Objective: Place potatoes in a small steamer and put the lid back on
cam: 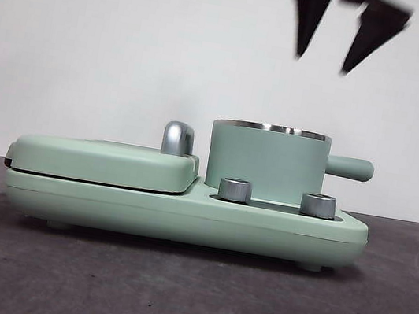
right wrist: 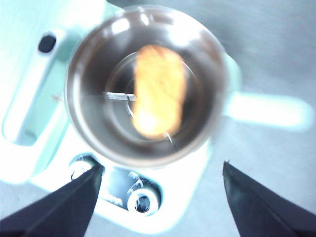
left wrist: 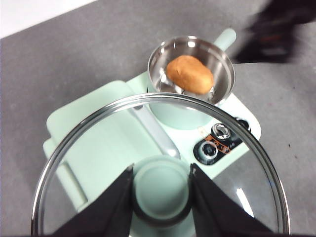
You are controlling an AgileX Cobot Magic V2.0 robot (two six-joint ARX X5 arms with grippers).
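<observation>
Steamer (cam: 267,162), front view: mint green pot with steel rim stood on the right half of a green cooker base (cam: 184,215), stubby handle pointing right, behind two steel dials (cam: 276,197); flat griddle cover (cam: 105,160) with chrome handle to its left. Contents hidden at this height. Right gripper (cam: 324,60) hung above the pot, jaws spread, carrying nothing. Sliver of a steel rim showed at the top left edge.

Lid (left wrist: 74,163), left wrist view: glass disc, steel-rimmed, held in the air by the left gripper (left wrist: 161,190), jaws clenched on the green knob (left wrist: 160,185). Judged rigid, breakable and smooth; the knob looked the only sound hold. Beyond it, the uncovered steamer held one potato (left wrist: 190,74), orange-brown, lying on an inner steel rack.

Potato (right wrist: 158,91), right wrist view (blurred): lay lengthwise across the middle of the steel interior, alone. Judged firm, fairly heavy and smooth-skinned. Right jaws wide apart, empty, well above the pot. Lid not yet seated.
</observation>
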